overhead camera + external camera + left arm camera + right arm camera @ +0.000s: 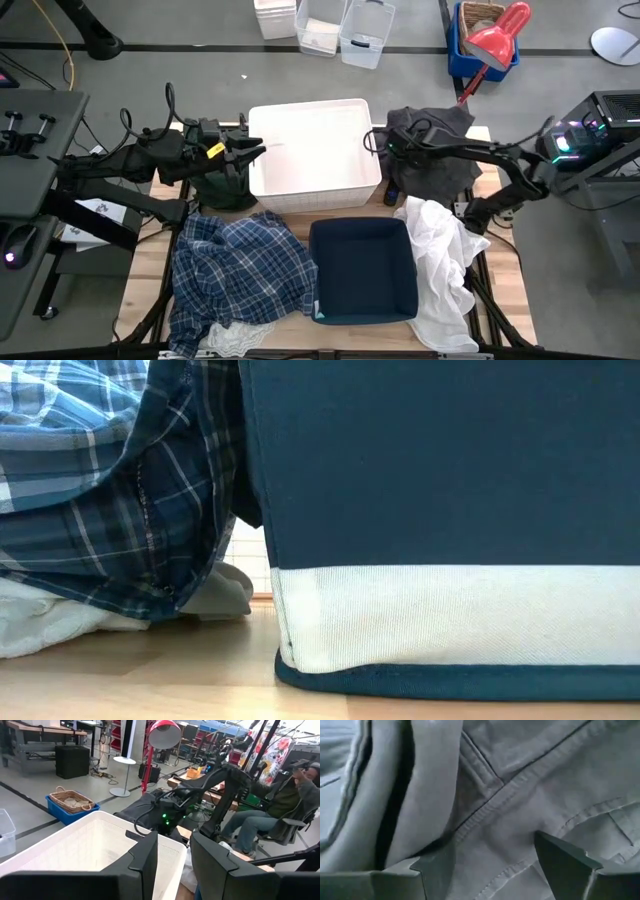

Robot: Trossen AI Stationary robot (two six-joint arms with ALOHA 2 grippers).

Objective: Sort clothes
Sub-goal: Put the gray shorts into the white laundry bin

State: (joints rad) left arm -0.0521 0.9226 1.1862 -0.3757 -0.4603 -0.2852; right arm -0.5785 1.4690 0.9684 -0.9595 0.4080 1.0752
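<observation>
Reaching down with parted fingers, the right gripper (pixel 490 865) hovers just over the dark grey garment (pixel 432 150) beside the white bin (pixel 312 155); next it should clench on the cloth. The left gripper (pixel 172 865) waits released near the bin

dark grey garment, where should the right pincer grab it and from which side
Probably the raised seam fold on the dark grey garment, coming straight down from above. The right pincer hangs open right over it, and that ridge stands up from the crumpled cloth, giving something to pinch.
</observation>
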